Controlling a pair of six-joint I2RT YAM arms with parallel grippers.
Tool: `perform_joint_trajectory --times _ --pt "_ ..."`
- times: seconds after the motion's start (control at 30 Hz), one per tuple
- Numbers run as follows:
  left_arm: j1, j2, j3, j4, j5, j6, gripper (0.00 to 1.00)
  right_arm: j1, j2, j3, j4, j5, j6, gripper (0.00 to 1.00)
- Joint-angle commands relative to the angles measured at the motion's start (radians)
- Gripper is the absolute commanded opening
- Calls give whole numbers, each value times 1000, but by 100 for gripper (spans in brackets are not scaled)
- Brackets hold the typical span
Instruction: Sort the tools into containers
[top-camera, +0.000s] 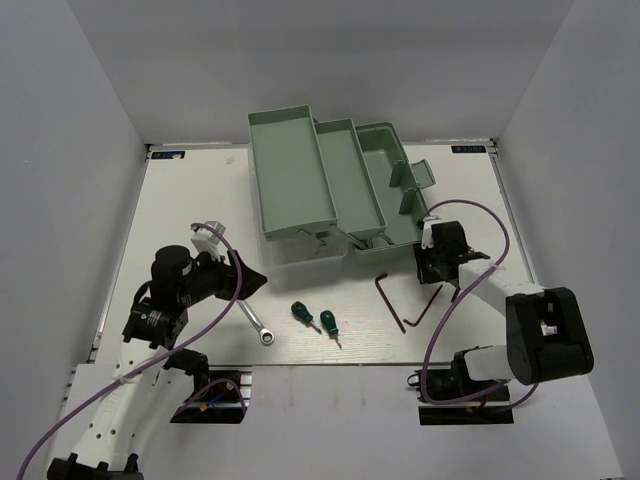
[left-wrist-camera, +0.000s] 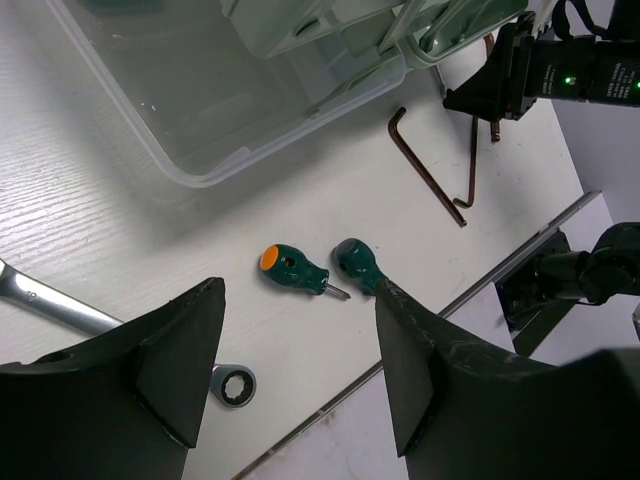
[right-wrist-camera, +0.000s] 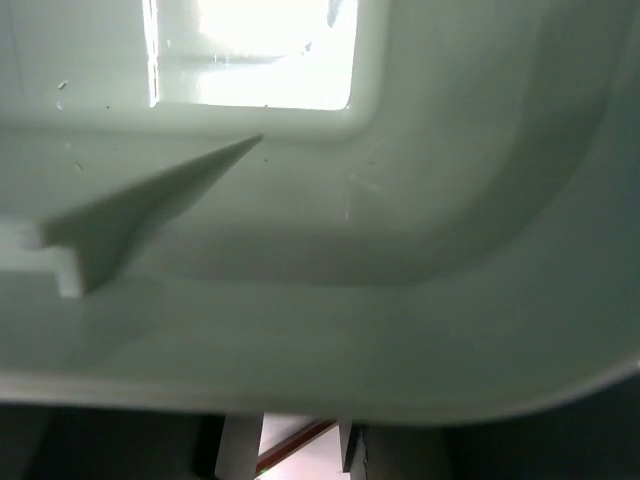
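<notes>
Left claw (top-camera: 256, 280): jaws spread wide with nothing between them, held well above the table (top-camera: 180, 200) and pointing toward the right side.
Wrench (top-camera: 252, 320): 1 silver wrench flat on the table, just on the near side of the left claw. In the left wrist view its shank runs under the left finger (left-wrist-camera: 170, 360), and its ring end shows close to that finger's base.
Screwdrivers: 2 stubby green-handled ones, (top-camera: 300, 312) and (top-camera: 328, 323), side by side on the table. They lie apart from the left claw, to its right and slightly nearer, and the wrist view shows them just ahead of the open jaws.
Hex keys: 3 thin dark L-shaped keys, (top-camera: 389, 300) and (top-camera: 428, 308), on the table right of the screwdrivers. The right-hand key reaches up toward the right claw.
Right claw (top-camera: 440, 262): at the near right corner of the toolbox, over the upper end of that key. It is slightly open, but I cannot tell whether it grips the key. Its own camera shows almost only pale green wall, with a thin brown bar at the bottom edge.
Toolbox (top-camera: 290, 170): pale mint-green, opened out at the far middle of the table, no tools visible in its trays.
Clear tub (left-wrist-camera: 190, 170): sits under the near trays.
</notes>
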Motion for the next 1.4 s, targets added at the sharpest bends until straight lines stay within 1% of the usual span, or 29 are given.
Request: perform_joint_trajectory --times 0.0,0.03,0.07,0.1,0.13,0.17,0.2,0.23,0.37,0.4,0.53,0.57,0.63,0.7,0.73,0.77,0.9,0.93,1.0,1.03,1.1,1.13,1.23,1.27,1.3,1.33,1.37 --pt "-3 -23 -8 18 18 -11 72 12 13 -4 -16 36 39 33" --pt "-3 -23 -8 18 18 -11 72 8 7 -5 -17 39 40 32" --pt "-3 -33 -8 7 18 -11 72 6 -36 -16 -14 40 112 32" --pt "-3 -34 -8 7 18 -11 72 3 -57 -26 4 25 120 32" --pt "-3 -34 -8 -2 18 -11 72 7 -74 -39 15 16 123 38" --pt "-3 -34 -8 -2 18 -11 72 11 -130 -72 42 10 132 41" --pt "-3 -43 -8 -2 18 -11 72 8 -146 -82 65 2 146 41" --pt "-3 -43 -8 -2 18 -11 72 11 -160 -86 73 3 145 44" --pt "-3 -43 -8 -2 18 -22 72 9 -125 -79 90 19 152 47" --pt "-3 -43 -8 9 18 -22 72 9 -95 -77 96 14 148 47" --pt "-3 -34 -8 29 18 -42 72 11 -59 -56 117 16 152 47" --pt "-3 -34 -8 29 18 -42 72 11 -54 -53 133 29 155 44" --pt "-3 -34 -8 29 18 -42 72 9 -28 -40 136 42 166 43" --pt "-3 -34 -8 29 18 -42 72 11 -15 -25 134 86 187 40" --pt "-3 -34 -8 29 18 -42 72 11 -13 -27 136 101 195 40" --pt "-3 -34 -8 18 18 -42 72 11 -11 -30 177 111 189 40" --pt "-3 -34 1 18 18 -42 72 12 -10 -28 179 125 197 40" --pt "-3 -34 1 18 18 -42 72 12 -13 -28 177 123 197 38" --pt "-3 -43 1 18 18 -51 72 11 -11 -27 177 115 192 34" --pt "-3 -43 1 18 18 -51 72 12 -11 -28 176 115 192 27" --pt "-3 -43 1 18 18 -51 72 11 -11 -28 171 103 191 21" --pt "-3 -52 1 18 18 -51 72 11 -13 -27 167 99 189 16" --pt "-3 -52 1 9 18 -51 72 14 -22 -33 150 80 184 8" --pt "-3 -52 1 -2 18 -51 72 9 -30 -34 150 76 178 8" --pt "-3 -61 12 -2 18 -51 72 12 -37 -36 115 74 169 8" --pt "-3 -61 12 -11 18 -51 72 12 -42 -30 102 62 169 6" --pt "-3 -61 12 -20 18 -51 72 12 -53 -27 41 59 157 6"
